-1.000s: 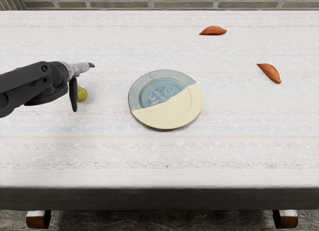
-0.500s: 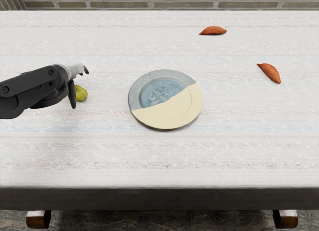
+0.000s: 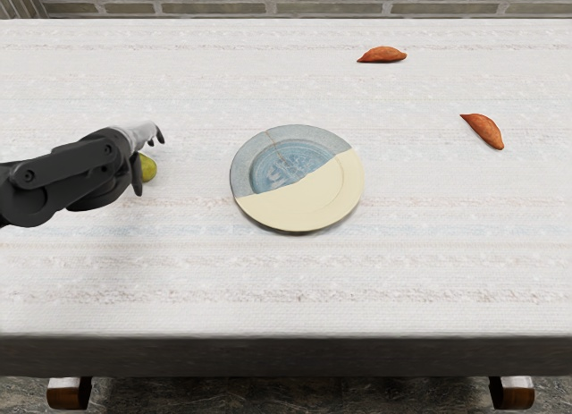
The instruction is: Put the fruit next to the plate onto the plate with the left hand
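The left hand [image 3: 138,150] is right up against the small yellow-green fruit [image 3: 149,168] at the middle left of the frame. My guess is it is there to grab it. The fruit lies on the table [image 3: 286,280], left of the plate [image 3: 313,204] and not on it. The hand hides part of the fruit, so I cannot tell if it holds it.

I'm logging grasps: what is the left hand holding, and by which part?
Nothing, it seems: the left hand is open, part-covering the fruit from the left, and the fruit lies on the table.
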Robot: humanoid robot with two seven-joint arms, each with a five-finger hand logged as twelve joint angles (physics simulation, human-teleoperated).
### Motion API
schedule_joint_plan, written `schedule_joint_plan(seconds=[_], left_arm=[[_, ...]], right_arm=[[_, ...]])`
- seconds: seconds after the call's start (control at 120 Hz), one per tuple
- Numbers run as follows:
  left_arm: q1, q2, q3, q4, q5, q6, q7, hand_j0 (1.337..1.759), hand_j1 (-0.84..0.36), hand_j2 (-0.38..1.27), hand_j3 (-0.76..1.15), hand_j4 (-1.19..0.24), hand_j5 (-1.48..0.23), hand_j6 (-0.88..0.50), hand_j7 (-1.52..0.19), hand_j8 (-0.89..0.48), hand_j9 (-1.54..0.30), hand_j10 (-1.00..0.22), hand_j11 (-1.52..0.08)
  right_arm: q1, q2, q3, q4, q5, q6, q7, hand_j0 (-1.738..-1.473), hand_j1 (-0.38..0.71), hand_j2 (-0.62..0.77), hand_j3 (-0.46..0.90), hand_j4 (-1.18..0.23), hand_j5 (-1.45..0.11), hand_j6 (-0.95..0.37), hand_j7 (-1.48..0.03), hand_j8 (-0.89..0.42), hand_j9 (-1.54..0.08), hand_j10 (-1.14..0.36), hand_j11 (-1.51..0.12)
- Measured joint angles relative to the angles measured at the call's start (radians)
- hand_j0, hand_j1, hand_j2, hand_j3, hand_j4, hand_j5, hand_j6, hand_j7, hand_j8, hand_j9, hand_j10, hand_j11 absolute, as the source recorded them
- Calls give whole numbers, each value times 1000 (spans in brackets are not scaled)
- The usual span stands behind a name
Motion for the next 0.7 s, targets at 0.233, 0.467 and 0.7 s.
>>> schedule_joint_plan(seconds=[0.233,0.467,0.7], left_arm=[[0,0,3,0,0,3,0,1658,-59,71,0,-345,-445,-346,-445,-346,-444,-345,-444],[20,-4,4,-3,7,46,0,1658,-152,90,0,-428,-551,-429,-550,-430,-550,-430,-549],[20,1,4,-4,6,54,0,1658,-281,183,0,-551,-719,-517,-718,-484,-717,-552,-717]], right_arm=[[-1,0,0,0,0,0,0,-1658,-349,0,0,0,0,0,0,0,0,0,0],[-1,0,0,0,0,0,0,-1658,-349,0,0,0,0,0,0,0,0,0,0],[-2,0,0,0,0,0,0,-1658,-349,0,0,0,0,0,0,0,0,0,0]])
